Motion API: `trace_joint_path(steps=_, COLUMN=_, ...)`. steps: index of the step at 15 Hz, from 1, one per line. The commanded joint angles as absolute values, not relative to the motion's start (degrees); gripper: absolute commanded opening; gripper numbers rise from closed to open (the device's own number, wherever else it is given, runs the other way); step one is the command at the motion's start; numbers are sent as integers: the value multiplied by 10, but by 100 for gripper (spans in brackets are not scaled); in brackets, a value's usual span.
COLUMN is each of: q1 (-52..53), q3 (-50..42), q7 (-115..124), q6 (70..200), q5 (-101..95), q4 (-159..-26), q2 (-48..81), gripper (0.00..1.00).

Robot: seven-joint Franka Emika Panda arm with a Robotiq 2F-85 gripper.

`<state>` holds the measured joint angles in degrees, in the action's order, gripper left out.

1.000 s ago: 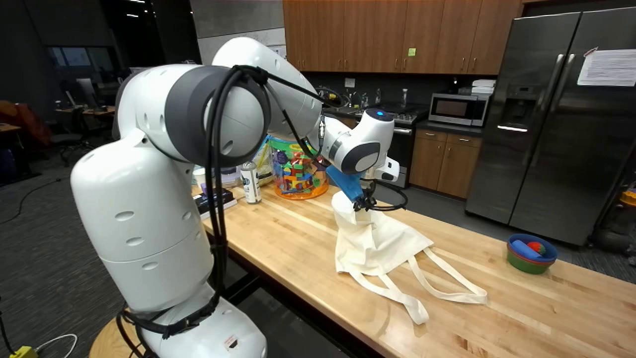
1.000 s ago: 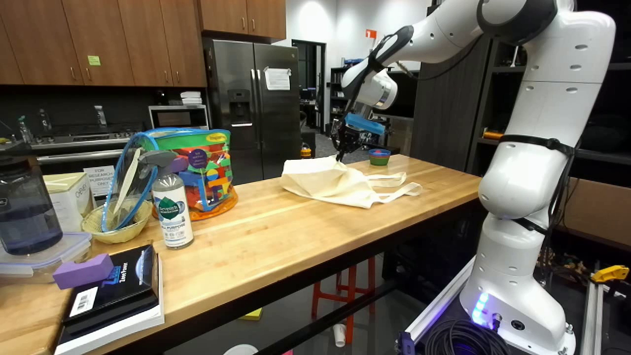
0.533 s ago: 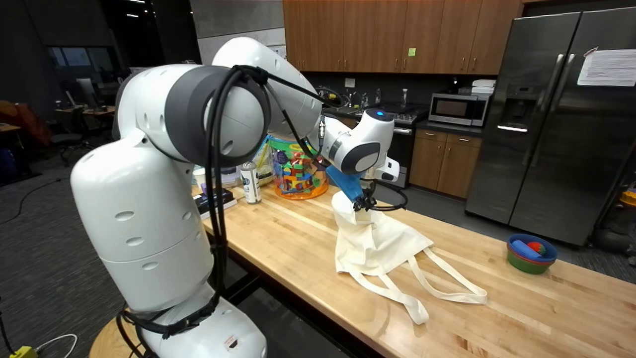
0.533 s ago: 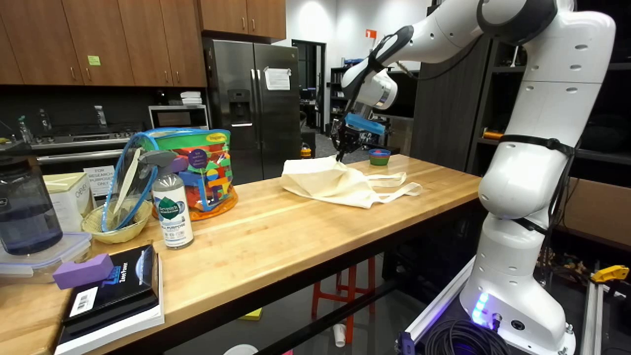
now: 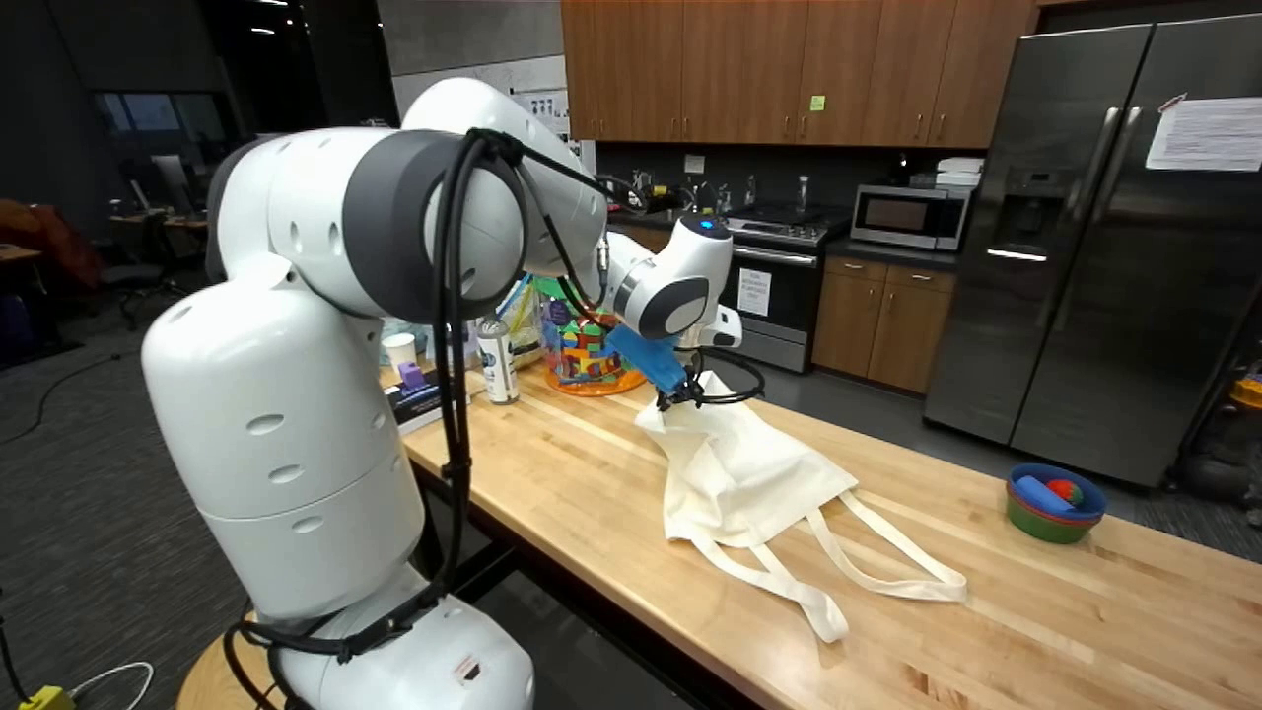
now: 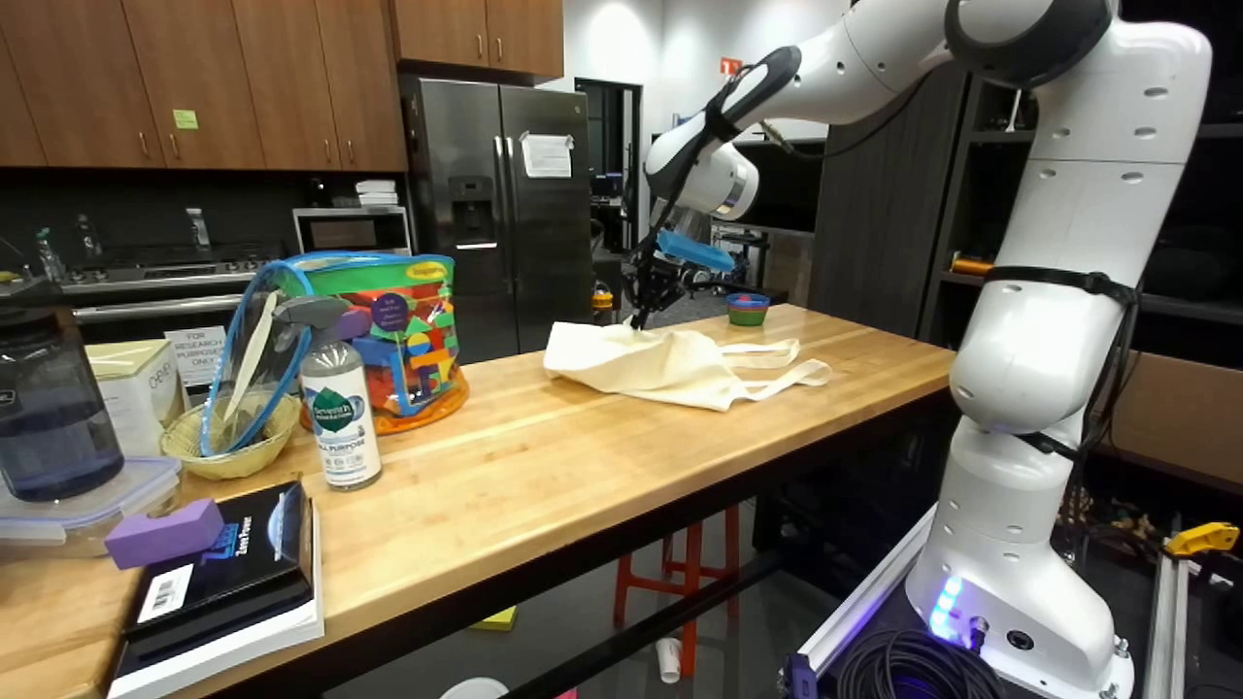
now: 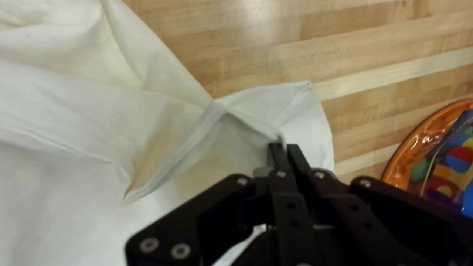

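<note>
The tool [image 7: 283,147] has its fingers [image 7: 279,162] close together, an edge of the cream bag [image 7: 66,192] pinched between the tips. The bag lies creased on the worktop [image 5: 552,463], gripped at the end away from its straps [image 5: 912,592], which lie loose on the wood. In the wrist view, a fold gapes just beside the fingers, and one corner of cloth pokes out past them. A pack of blocks [image 6: 418,335] stands near the bag, with a spray bottle [image 6: 340,417] upright just beside it. Well apart, on the side of the straps, sits a stack of bowls [image 5: 1053,531]; the top one, blue, holds a blue thing [image 5: 1041,495] and a red one [image 5: 1065,490]. A purple block [image 6: 163,534] rests on a black box [image 6: 248,582].
</note>
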<state>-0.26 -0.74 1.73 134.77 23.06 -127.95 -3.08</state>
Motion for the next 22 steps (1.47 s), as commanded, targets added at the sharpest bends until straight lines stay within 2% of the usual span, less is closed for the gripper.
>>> trace_joint_path(steps=1, q1=12, q3=4, q7=-15, q6=1343, q5=243, q4=-1288, q2=-19, gripper=1)
trace_joint_path(steps=12, q1=-69, q3=-56, q7=27, q6=1346, q5=269, q4=-1275, q2=83, gripper=1)
trace_joint_path(steps=22, q1=-116, q3=-97, q7=73, q6=1363, q5=281, q4=-1299, q2=65, gripper=1)
